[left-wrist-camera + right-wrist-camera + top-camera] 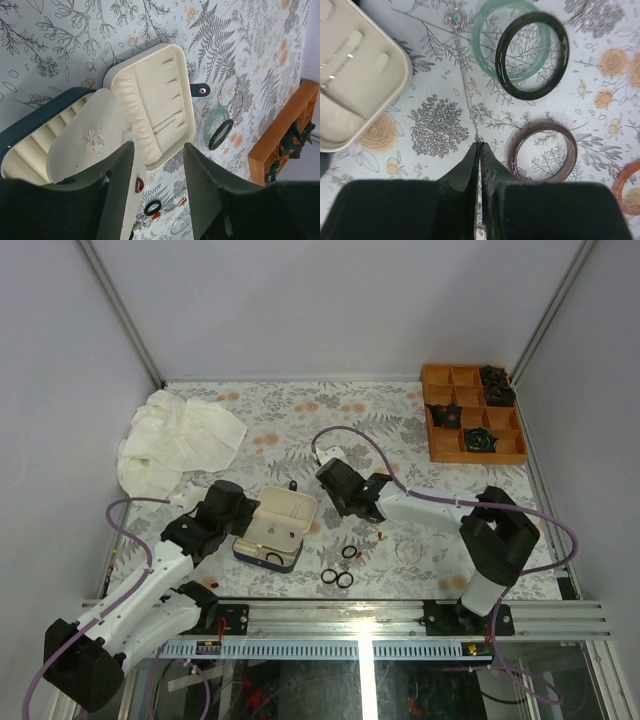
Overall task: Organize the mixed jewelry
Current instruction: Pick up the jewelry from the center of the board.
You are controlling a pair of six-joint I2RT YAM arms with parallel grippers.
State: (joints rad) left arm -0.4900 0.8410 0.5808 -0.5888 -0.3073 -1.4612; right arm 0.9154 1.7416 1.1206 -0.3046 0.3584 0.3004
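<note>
Pinching the thin chain, right hand is clenched on it. Risk: slip or snag. Pendant at 12 o'clock lies just beside green bangle, so a pull may drag both. Left hand released, empty, over case. Room: bare worktop strip btwn case at 10 o'clock & brown bangle at 3 o'clock.

Worktop: pale cover printed with grey ferns, trees and orange roses.
Case: dark blue shell, cream lining.
Jewelry: pale green ring, black ring, translucent brown ring, orange ring, silver chain.
Tray: orange.
Cloth: cream.
</note>
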